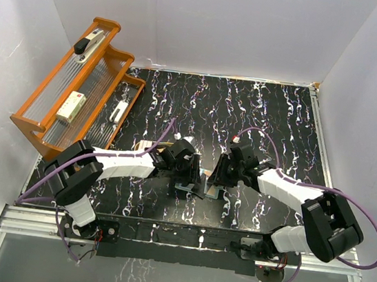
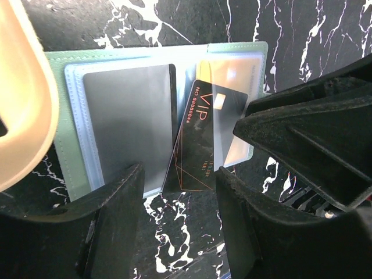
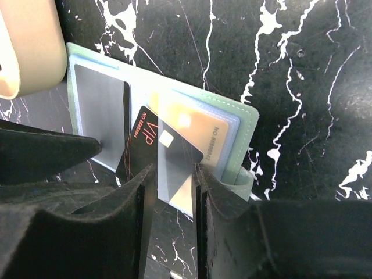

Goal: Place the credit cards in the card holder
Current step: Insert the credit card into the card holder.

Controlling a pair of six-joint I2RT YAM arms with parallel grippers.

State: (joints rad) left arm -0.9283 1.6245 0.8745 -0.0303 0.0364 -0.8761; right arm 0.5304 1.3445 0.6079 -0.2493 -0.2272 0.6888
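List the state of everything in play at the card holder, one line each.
card holder, open flat, inside facing up.
grey card, seated in the left pocket.
orange-tan card, seated in the right pocket.
black VIP card, tilted, only partly under the clear sleeve.
left hand, open, fingers either side of the VIP card's lower end.
right hand, fingers flanking the clear sleeve; grip unclear.

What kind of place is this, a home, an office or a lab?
Probably a robotics lab booth: plain white walls box in a black, white-veined marble-pattern table, and two white-and-black robot arms are bolted to its near edge.
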